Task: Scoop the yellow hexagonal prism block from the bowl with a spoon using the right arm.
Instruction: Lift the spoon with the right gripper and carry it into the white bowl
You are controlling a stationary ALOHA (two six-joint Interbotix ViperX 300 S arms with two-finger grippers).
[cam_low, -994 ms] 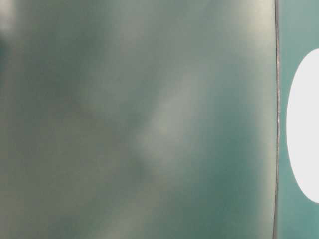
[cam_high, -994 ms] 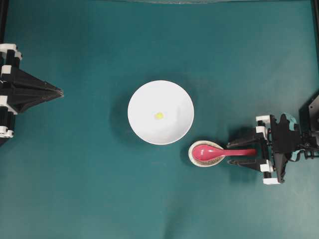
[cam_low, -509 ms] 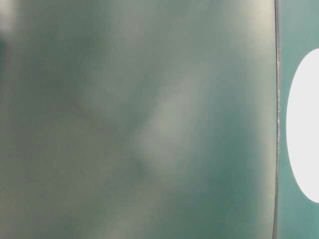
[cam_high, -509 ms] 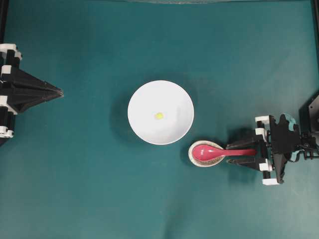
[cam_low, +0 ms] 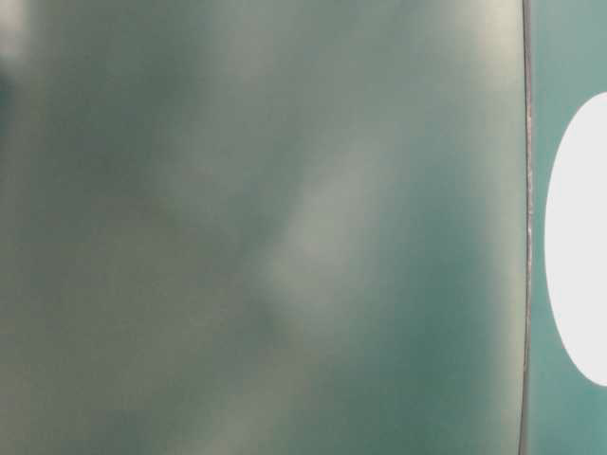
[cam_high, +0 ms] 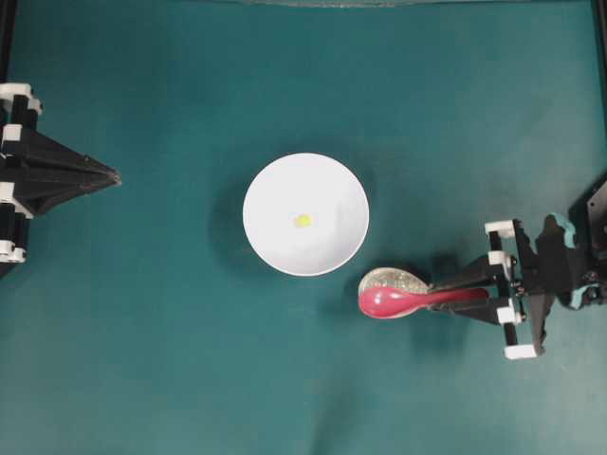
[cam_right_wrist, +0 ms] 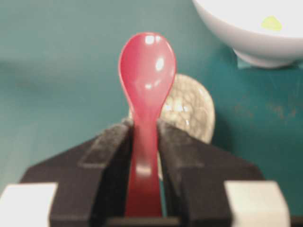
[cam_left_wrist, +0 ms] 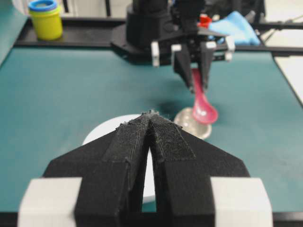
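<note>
So far the right claw is clamped on the glossy pink-red spoon, lifted off the speckled oval rest beside the big round white bowl, while the tiny yellow hexagonal block sits unscooped in that bowl and the left claw is closed on nothing.

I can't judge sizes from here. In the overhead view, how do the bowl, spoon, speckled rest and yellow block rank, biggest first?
1. bowl
2. spoon, lifted nearer the camera, so slightly flattered
3. speckled rest, partly hidden by the spoon; its rank is unsure
4. yellow block, by far the smallest
</note>
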